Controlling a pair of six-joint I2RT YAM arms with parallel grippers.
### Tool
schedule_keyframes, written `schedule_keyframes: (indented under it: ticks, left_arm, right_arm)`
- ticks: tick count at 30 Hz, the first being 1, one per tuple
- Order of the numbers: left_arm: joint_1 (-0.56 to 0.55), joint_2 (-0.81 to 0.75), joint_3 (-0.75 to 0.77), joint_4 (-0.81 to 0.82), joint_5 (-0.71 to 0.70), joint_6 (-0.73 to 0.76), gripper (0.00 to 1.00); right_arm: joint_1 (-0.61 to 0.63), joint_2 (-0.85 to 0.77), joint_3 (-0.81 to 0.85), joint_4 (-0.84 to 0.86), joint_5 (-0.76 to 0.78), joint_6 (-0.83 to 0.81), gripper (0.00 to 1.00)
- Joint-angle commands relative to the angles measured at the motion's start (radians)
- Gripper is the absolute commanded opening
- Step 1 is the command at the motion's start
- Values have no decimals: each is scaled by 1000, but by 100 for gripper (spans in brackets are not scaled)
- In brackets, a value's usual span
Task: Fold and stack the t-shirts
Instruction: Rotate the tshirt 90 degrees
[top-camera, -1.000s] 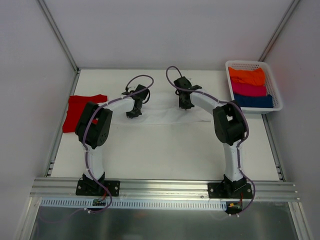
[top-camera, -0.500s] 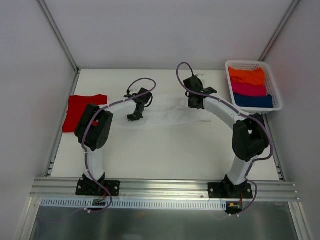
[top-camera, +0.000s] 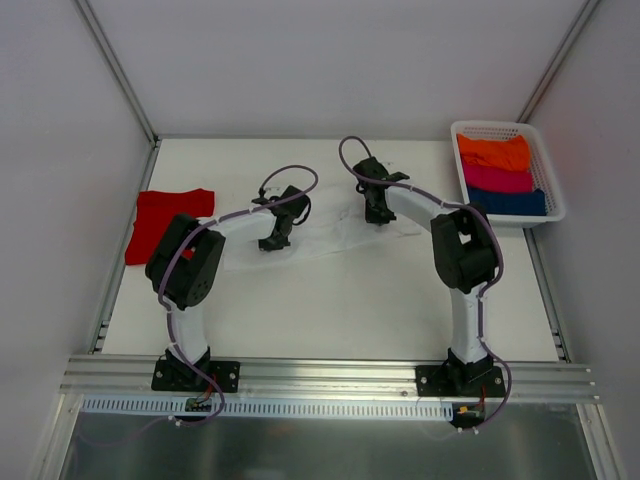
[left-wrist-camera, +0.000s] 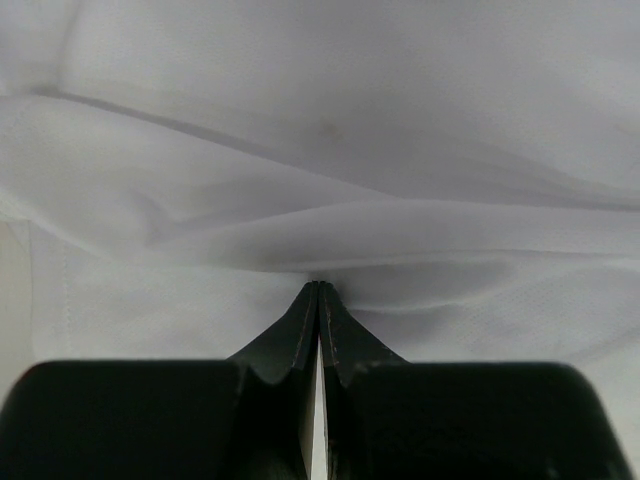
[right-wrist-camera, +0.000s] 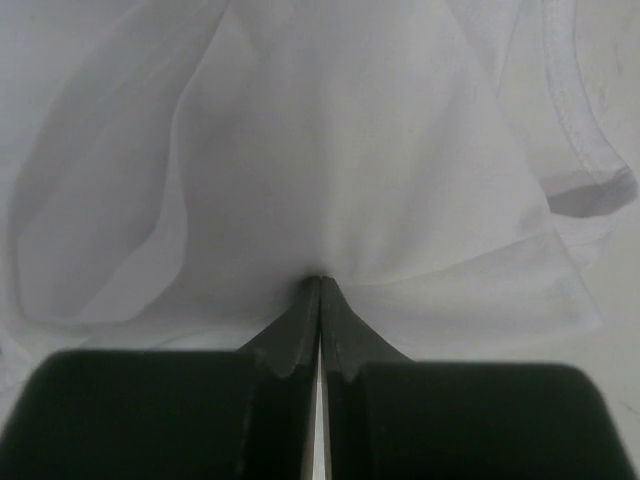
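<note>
Left jaws: pressed together, pinching a white shirt (left-wrist-camera: 330, 140) fold at the tips.
Right jaws: likewise pinching cloth.
Handling: thin, limp, probably light; grip hems.

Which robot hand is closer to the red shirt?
Left. The left gripper sits right of the red shirt in the top view, pinching the white shirt; the right gripper is farther right, toward the basket.

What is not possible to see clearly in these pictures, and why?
White t-shirt: top view, its outline fades into the pale table.
Red t-shirt: top view, one corner sits behind the left arm.
Left gripper, right gripper: wrist views, shut fingertips hide how much cloth they pinch.
Clothes in the basket: too small to identify.
</note>
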Motion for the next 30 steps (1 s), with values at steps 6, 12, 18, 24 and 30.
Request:
schedule_keyframes:
  ticks: [6,12,18,24,30]
  left_arm:
    - [-126,-110,-140,-45,50,-136,0]
    - [-229,-150,-180,-58,76,-239,0]
    - [-375,-125,-143,-83,79,-320,0]
    - [-528,-62,-50,-117,90,-389,0]
    - [-648,16,87,-146,93,-412,0]
  right_arm:
    - [-40,82,129,-61,-54,-24,0]
    - [-57,119,171,-76,-58,-49,0]
    - [-77,147,211,-77,-77,-75,1]
    - [-105,139,220,-77,-92,-101,0]
    - [-145,143,229,-76,-163,-127,1]
